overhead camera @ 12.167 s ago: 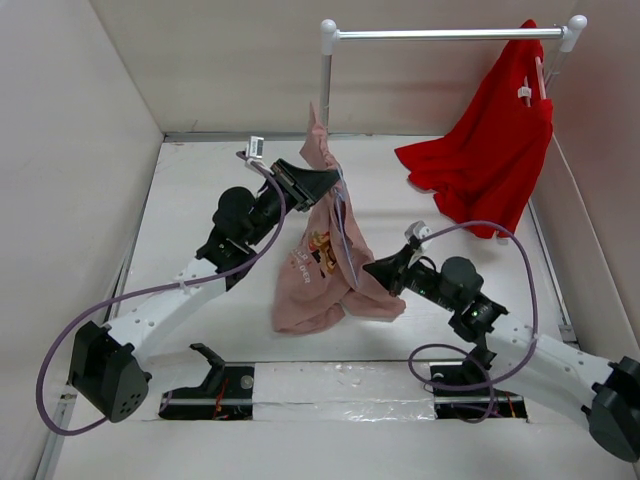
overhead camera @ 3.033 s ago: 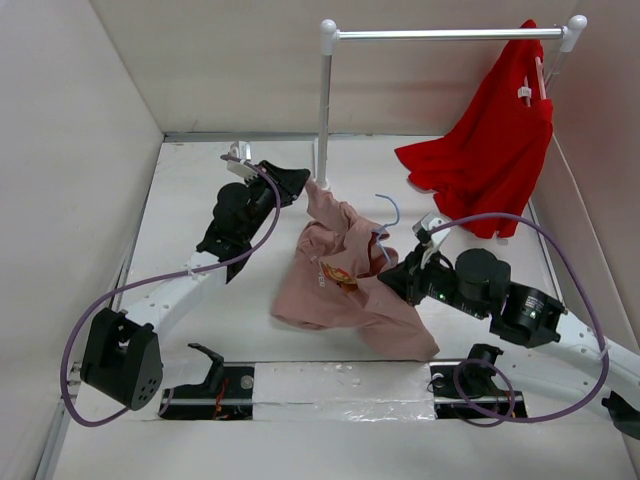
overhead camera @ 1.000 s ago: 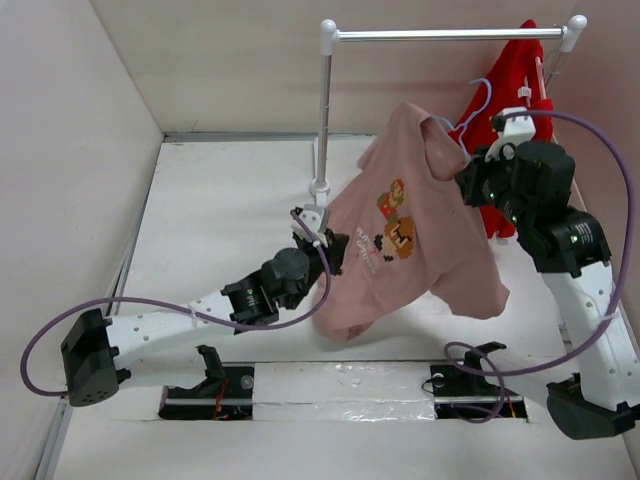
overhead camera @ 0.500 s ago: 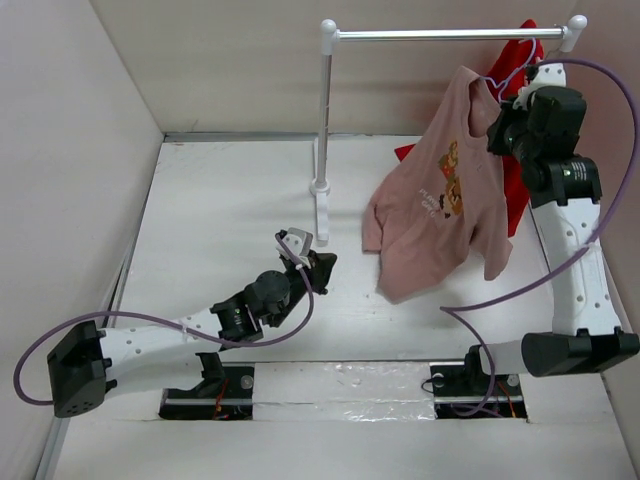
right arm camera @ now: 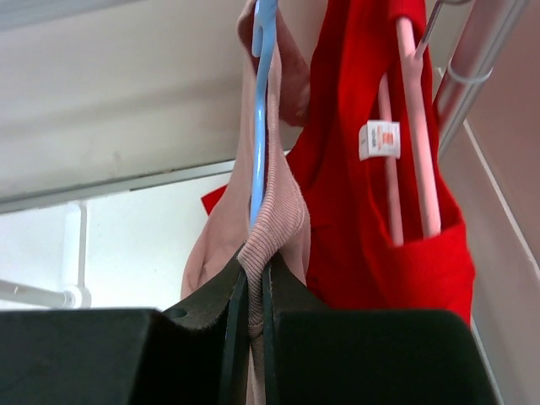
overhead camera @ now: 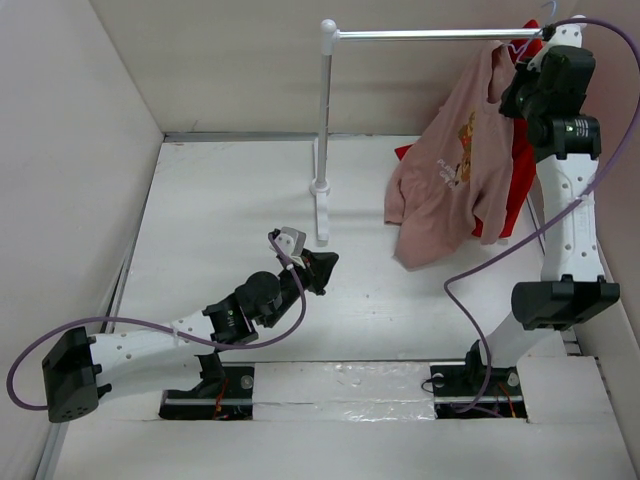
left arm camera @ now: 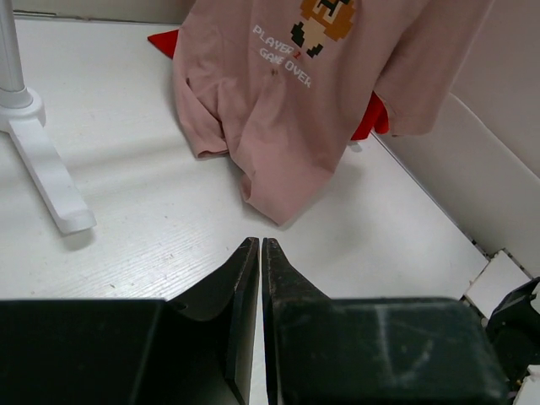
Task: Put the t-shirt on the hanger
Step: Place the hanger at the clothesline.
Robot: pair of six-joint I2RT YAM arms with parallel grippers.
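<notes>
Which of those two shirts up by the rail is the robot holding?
The pink t-shirt, its collar pinched in the right gripper; the red garment beside it isn't gripped.

A bright red cloth garment point(right arm camera: 371, 219) hangs (seemingly on a pink plastic hanger point(right arm camera: 415, 126)) from the white metal clothes rail point(overhead camera: 430, 34).
</notes>
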